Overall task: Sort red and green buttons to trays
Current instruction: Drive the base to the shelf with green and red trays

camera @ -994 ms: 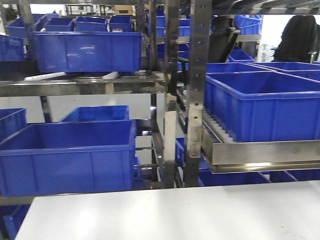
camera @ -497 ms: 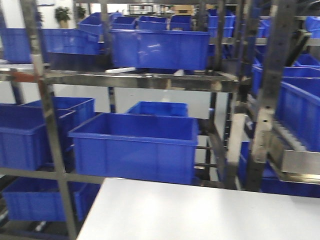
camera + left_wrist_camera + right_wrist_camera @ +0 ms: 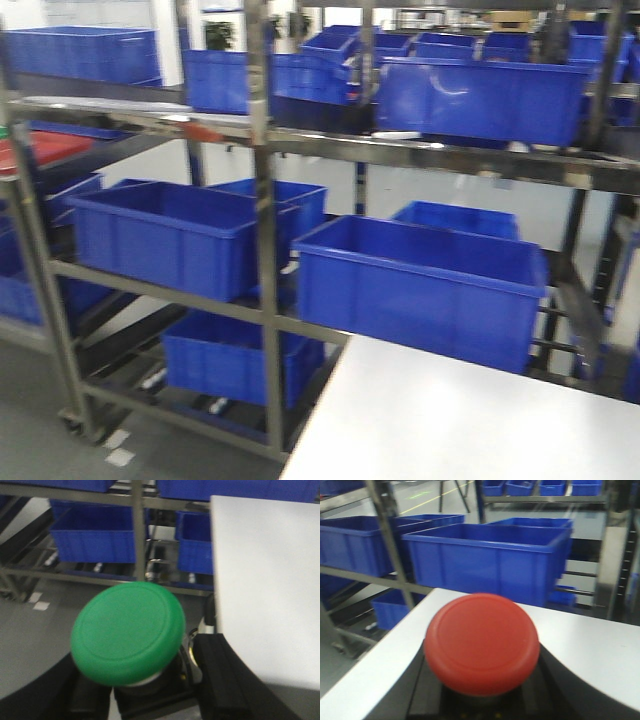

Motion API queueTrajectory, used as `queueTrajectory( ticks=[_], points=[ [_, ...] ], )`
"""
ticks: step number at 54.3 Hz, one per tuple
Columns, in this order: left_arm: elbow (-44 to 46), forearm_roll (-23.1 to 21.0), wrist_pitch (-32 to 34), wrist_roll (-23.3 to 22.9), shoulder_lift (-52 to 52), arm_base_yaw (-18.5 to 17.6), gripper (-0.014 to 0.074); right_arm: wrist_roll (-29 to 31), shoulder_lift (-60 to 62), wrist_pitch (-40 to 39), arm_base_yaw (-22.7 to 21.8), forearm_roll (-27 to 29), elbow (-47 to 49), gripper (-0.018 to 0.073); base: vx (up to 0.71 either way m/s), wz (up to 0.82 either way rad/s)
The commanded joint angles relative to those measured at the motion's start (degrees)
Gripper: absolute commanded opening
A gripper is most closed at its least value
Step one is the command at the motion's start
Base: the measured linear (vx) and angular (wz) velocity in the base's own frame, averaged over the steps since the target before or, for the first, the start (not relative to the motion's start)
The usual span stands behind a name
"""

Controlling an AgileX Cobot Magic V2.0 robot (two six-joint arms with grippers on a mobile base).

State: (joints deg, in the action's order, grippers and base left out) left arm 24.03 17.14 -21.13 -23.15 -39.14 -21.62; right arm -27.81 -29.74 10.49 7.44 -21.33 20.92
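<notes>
Blue plastic crates (image 3: 420, 285) behind white table (image 3: 480, 420). Green-domed button (image 3: 127, 632) clamped in left gripper (image 3: 135, 695), red-domed button (image 3: 481, 642) in right gripper (image 3: 482, 702). Carrying step judged; trays to be sought.

Bright even light; green button (image 3: 125, 630) blurred, table (image 3: 265, 580) glaring white

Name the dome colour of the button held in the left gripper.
Green. The button shows best in the left wrist view.
</notes>
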Motion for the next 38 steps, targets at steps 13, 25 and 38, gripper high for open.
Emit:
queueTrajectory(
  ticks=[13,25,38],
  points=[
    [1.8,0.1,4.0,0.0,0.1,-0.3,0.0,0.1,-0.1,-4.9,0.0,-0.7,1.9,-0.0011,-0.13,0.58],
    [1.8,0.1,4.0,0.0,0.1,-0.3,0.0,0.1,-0.1,-4.9,0.0,-0.7,1.9,-0.0011,-0.14,0.54],
    [1.8,0.1,4.0,0.0,0.1,-0.3,0.0,0.1,-0.1,-4.9,0.0,-0.7,1.9,-0.0011,-0.14,0.55]
  ],
)
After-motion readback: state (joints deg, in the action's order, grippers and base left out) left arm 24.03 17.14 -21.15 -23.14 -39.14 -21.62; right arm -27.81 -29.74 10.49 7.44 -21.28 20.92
